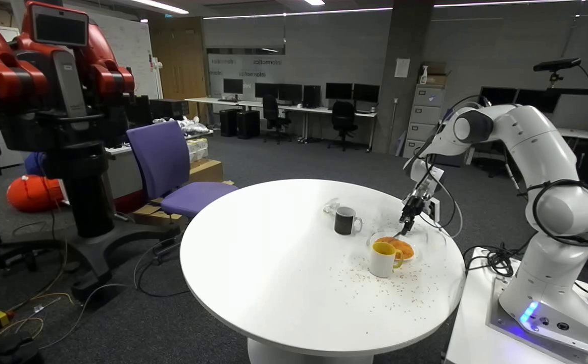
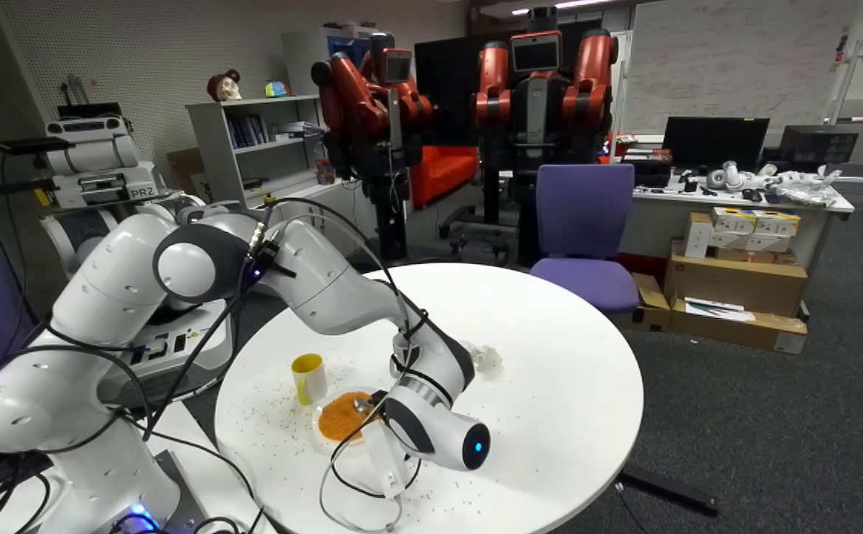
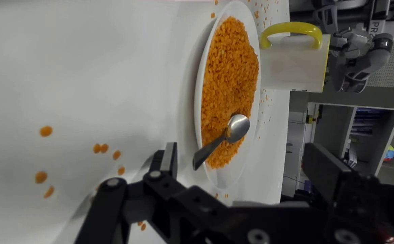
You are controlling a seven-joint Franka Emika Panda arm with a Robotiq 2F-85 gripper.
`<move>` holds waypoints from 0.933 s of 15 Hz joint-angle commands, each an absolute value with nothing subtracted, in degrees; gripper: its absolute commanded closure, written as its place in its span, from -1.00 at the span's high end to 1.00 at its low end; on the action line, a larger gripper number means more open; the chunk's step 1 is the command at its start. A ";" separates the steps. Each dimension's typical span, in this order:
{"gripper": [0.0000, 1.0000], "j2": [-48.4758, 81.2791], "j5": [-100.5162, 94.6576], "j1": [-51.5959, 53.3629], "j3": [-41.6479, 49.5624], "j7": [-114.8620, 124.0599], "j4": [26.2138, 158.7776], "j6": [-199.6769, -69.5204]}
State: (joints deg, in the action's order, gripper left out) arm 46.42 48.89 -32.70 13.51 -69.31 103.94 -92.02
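My gripper (image 3: 240, 150) is open in the wrist view, its black fingers wide apart with nothing held between them. A metal spoon (image 3: 238, 128) with a dark handle rests in the orange grains (image 3: 229, 67) on a white plate (image 3: 199, 88). The spoon's handle sticks out over the plate's rim toward the gripper, closer to the left finger in the wrist view. In an exterior view the gripper (image 1: 405, 228) is low over the plate's edge. A white mug with yellow inside and handle (image 3: 295, 64) stands beside the plate, also in both exterior views (image 1: 381, 263) (image 2: 310, 380).
A black and white mug (image 1: 344, 221) and crumpled clear plastic (image 1: 331, 206) are on the round white table (image 1: 253, 263). Loose grains (image 1: 400, 290) are scattered around the plate. A purple chair (image 2: 587, 285) stands at the table's far edge. Cables hang from the arm.
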 commanded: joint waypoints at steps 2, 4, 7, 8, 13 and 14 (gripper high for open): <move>0.76 46.76 48.08 -32.01 13.32 -67.14 103.05 -92.45; 0.69 46.92 48.10 -31.95 13.28 -67.13 103.01 -92.32; 0.62 47.10 47.97 -31.91 13.32 -67.07 102.94 -92.35; 0.66 47.14 47.97 -31.94 13.33 -67.08 102.93 -92.32; 0.64 47.16 48.16 -32.31 13.48 -67.19 102.91 -92.28; 0.57 47.14 48.32 -32.47 13.48 -67.23 102.94 -92.22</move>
State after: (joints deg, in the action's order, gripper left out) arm 47.16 48.89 -32.09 13.44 -68.75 103.89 -92.14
